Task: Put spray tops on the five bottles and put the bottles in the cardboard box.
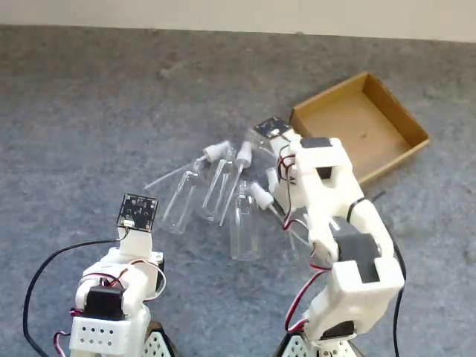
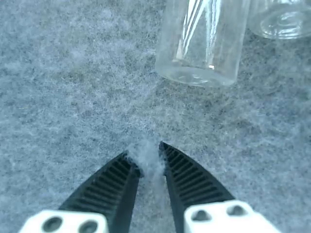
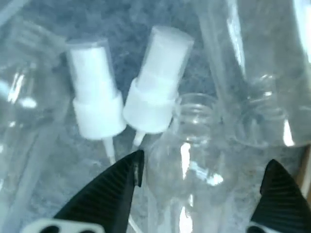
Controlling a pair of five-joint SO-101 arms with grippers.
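Two claws hang over a grey, felt-like table (image 1: pixel 74 97). Nearest us, at about 7 o'clock in the high view, stands the left arm (image 1: pixel 111 297). Its left claw (image 2: pixel 146 151) sits low over the cloth with the black ribbed jaws almost together, a thin slit between the tips, and nothing held. Just ahead of those tips a clear bottle (image 2: pixel 199 43) lies on its side with its flat base toward the claw, apart from it. A second bottle (image 2: pixel 284 19) lies next to the first.

At 5 o'clock the right arm (image 1: pixel 349 253) leans toward the middle of the table. Its right claw (image 3: pixel 205 162) is spread wide, one jaw on each side of an open-necked bottle (image 3: pixel 194 109) lying on the table. We cannot tell whether either jaw touches it. Beside that bare neck lie a first spray top (image 3: pixel 95 99) and a second spray top (image 3: pixel 158 85), white, loose, side by side, their thin tubes pointing back toward the claw.

From above we count three bottles in plain sight, fanned on their sides at the centre, with a third and a fourth spray top (image 1: pixel 260 195) loose among them. Farthest off, at 2 o'clock, the cardboard box (image 1: pixel 357 123) sits open side up and cornerwise, its near corner just beside the right arm's wrist. Every bottle we see lies outside it.
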